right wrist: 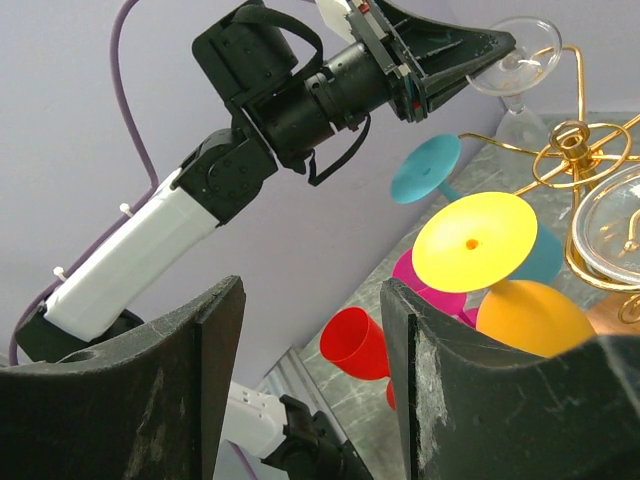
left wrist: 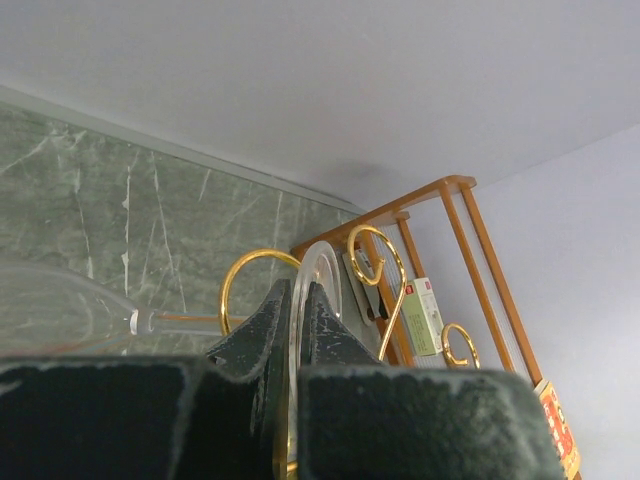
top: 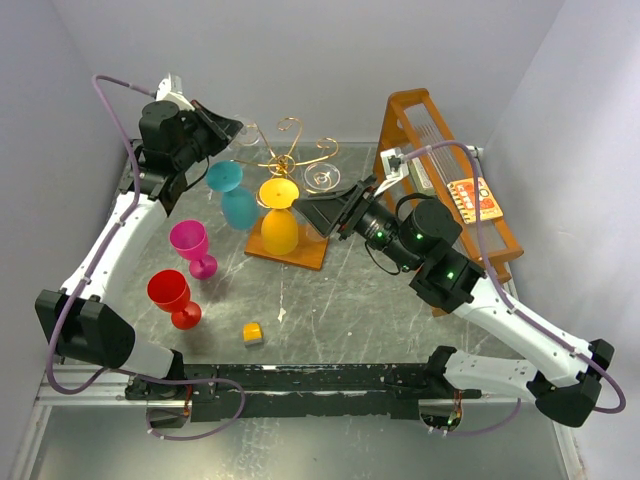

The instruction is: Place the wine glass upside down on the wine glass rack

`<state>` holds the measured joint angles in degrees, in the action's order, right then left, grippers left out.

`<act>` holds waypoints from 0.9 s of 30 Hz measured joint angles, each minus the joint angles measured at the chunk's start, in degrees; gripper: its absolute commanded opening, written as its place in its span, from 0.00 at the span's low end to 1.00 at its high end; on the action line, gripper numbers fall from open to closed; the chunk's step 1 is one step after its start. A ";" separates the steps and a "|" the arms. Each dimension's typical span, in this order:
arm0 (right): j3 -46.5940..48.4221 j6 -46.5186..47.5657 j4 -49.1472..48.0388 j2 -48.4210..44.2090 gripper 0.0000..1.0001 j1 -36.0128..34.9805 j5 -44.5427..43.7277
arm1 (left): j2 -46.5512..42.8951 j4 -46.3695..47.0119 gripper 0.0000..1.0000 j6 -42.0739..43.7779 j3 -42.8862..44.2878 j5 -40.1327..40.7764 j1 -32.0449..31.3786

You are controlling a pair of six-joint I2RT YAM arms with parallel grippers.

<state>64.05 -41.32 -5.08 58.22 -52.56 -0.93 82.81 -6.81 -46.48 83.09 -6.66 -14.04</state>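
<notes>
The wine glass rack is a gold wire tree (top: 290, 158) on a flat orange-brown base (top: 300, 256). My left gripper (top: 236, 128) is shut on the foot disc (left wrist: 320, 270) of a clear wine glass (top: 250, 138). It holds the glass upside down, level with the rack's top scrolls (left wrist: 372, 258), with the bowl (left wrist: 50, 315) below the foot. The right wrist view shows that gripper (right wrist: 440, 62) pinching the clear foot (right wrist: 515, 52) above the rack (right wrist: 575, 150). My right gripper (top: 312, 215) is open and empty beside the rack's right side.
A yellow glass (top: 278, 215) and a clear glass (top: 322, 178) hang upside down on the rack. A teal glass (top: 232, 195) is upside down at its left. Pink (top: 192, 245) and red (top: 172, 295) glasses stand upright front left. A small yellow block (top: 253, 333) lies near. A tall orange slatted frame (top: 430, 120) stands at back right.
</notes>
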 measured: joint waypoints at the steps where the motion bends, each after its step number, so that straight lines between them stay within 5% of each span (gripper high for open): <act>1: 0.00 0.00 -0.07 0.07 0.57 0.00 0.02 | 0.00 -0.31 0.11 0.00 0.00 -0.15 0.13; 21: 0.00 0.02 -0.66 0.44 0.56 0.02 -1.16 | 0.46 -3.15 0.31 0.70 -0.07 -2.45 1.90; 27: -0.13 0.00 -0.76 0.42 0.55 0.02 -1.46 | 0.46 -3.87 0.46 1.88 -0.04 -2.43 1.95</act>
<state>63.92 -41.32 -5.85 58.63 -52.53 -2.39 83.26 -10.68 -44.60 83.05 -9.08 -12.10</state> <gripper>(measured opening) 0.557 0.395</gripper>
